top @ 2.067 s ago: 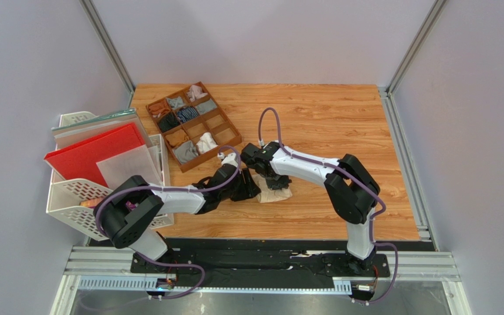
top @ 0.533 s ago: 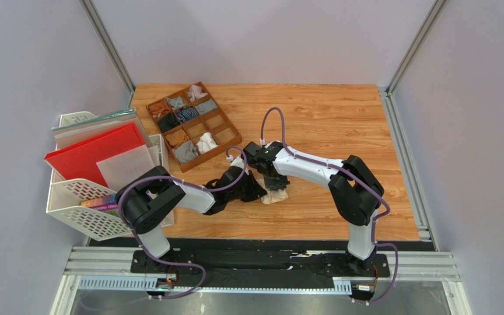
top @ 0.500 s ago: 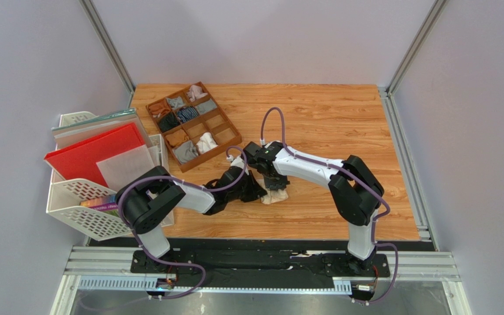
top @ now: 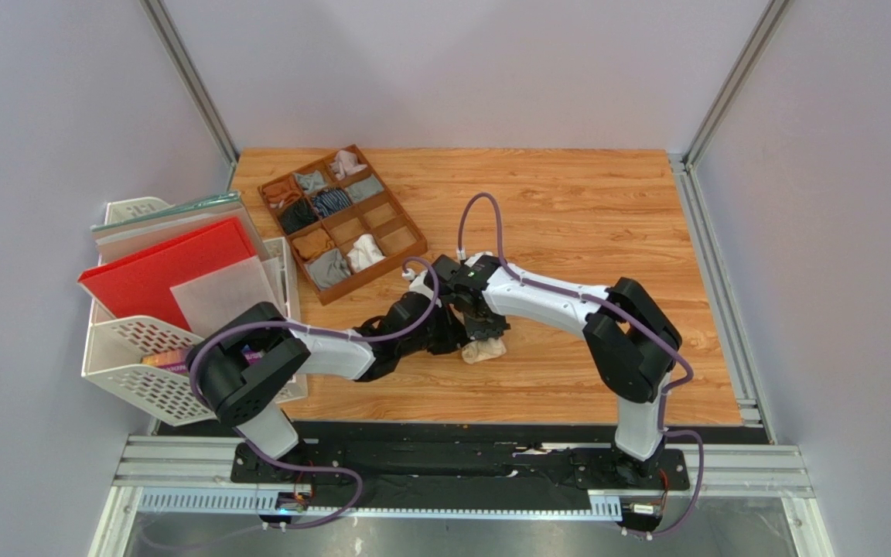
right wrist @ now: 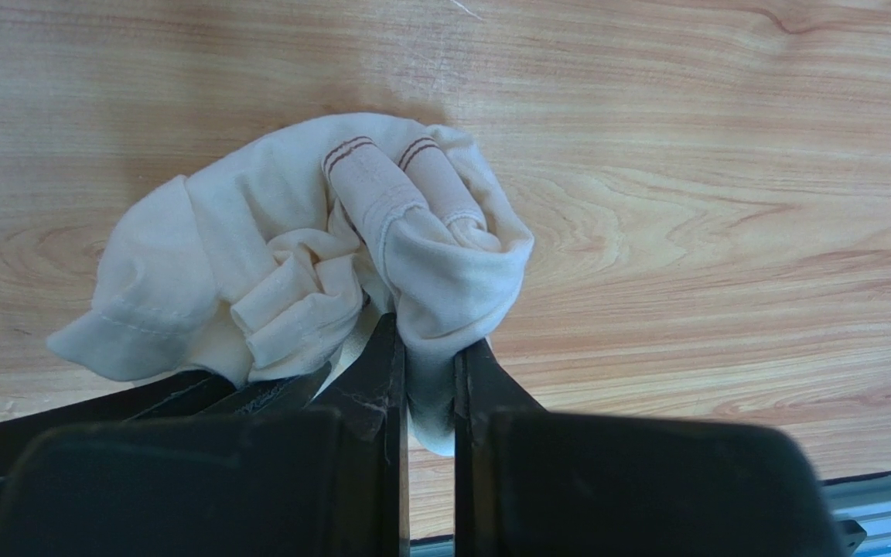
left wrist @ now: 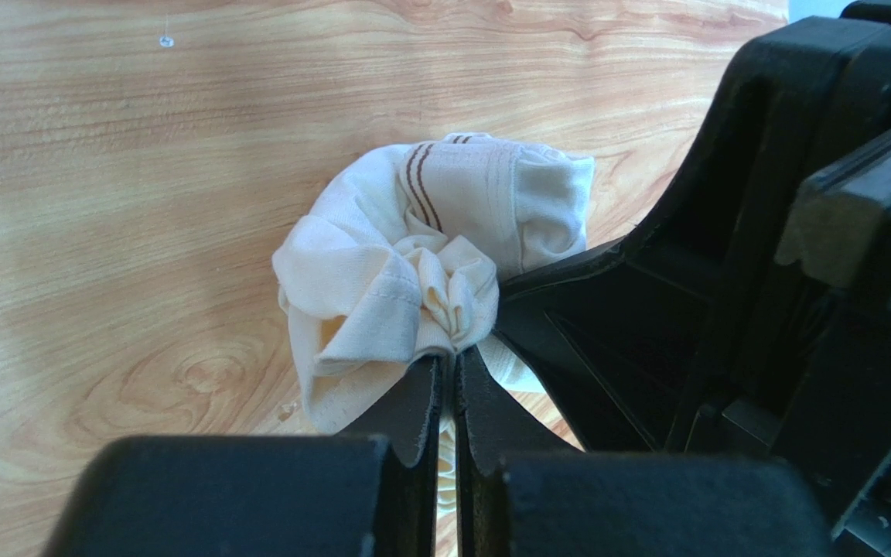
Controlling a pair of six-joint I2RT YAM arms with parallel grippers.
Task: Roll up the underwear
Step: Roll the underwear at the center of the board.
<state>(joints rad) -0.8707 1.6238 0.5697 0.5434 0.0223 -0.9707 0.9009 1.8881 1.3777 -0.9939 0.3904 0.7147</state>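
Left arm [top: 334, 348], right arm [top: 543, 299] — white links, black joints, purple cables.

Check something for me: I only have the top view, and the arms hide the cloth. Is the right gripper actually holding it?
Observer: Yes. The right gripper is shut on a fold of the cream underwear.
Operator: And the left?
Observer: The left gripper is shut too, and its tips seem to pinch the bunched middle.
Operator: Does it look rolled?
Observer: Not neatly. It is a loose, crumpled bundle, with the striped waistband showing on the outside.
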